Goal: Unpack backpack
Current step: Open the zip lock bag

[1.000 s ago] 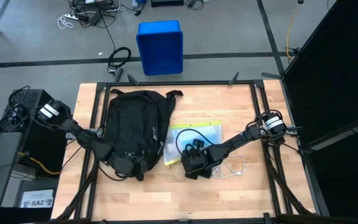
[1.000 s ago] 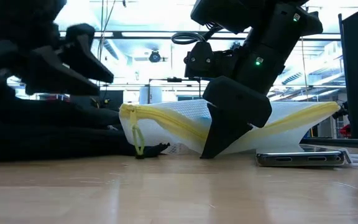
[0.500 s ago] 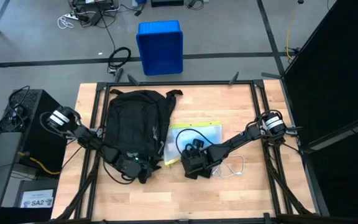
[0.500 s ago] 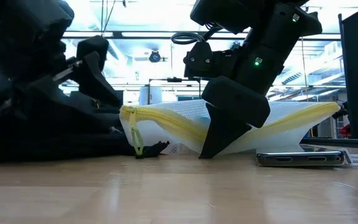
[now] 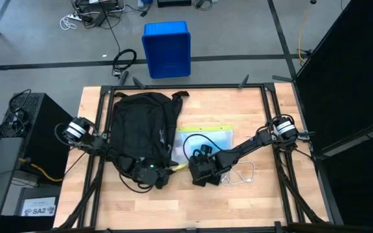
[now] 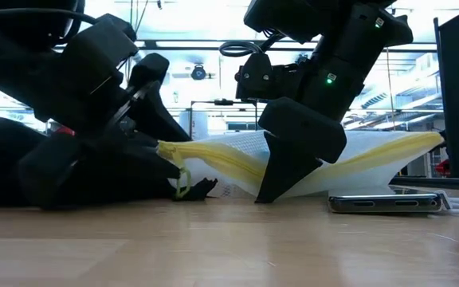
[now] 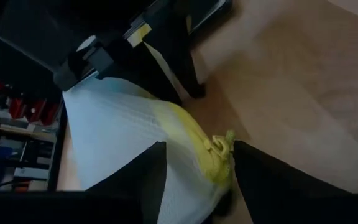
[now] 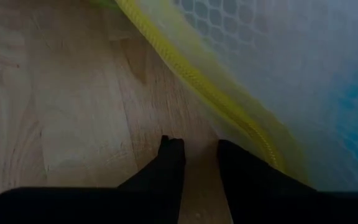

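- The backpack (image 5: 141, 126) lies flat on the left half of the wooden counter (image 5: 238, 200), its straps toward the far edge.
- Just beside the backpack, toward the middle of the counter, lies a white mesh pouch (image 5: 203, 145) with a yellow zipper (image 6: 213, 155); a coiled black cable (image 5: 196, 144) shows at the pouch.
- The left claw (image 5: 157, 175) sits low at the near end of the backpack, close to the pouch's near corner.
- In the left wrist view the left claw's two dark fingers (image 7: 135, 177) stand apart, one on each side of the pouch's yellow zipper end (image 7: 213, 155); they are partly spread and not pressed on it.
- In the low view the left arm's dark bulk fills the left side in front of the backpack, with the yellow zipper pull (image 6: 183, 182) hanging just beside it.
- The right claw (image 5: 203, 171) is down at the pouch's near edge, its tip resting on the counter.
- In the right wrist view the right claw's fingers (image 8: 173, 165) stand narrow with a small gap and bare wood between them; the yellow zipper runs just beside one finger, and nothing is held.
- A dark phone (image 6: 385, 203) lies flat on the counter near the right claw, and a white cable (image 5: 245, 176) lies close by.
- Beyond the counter's far edge a blue bin (image 5: 167, 48) stands on the floor.
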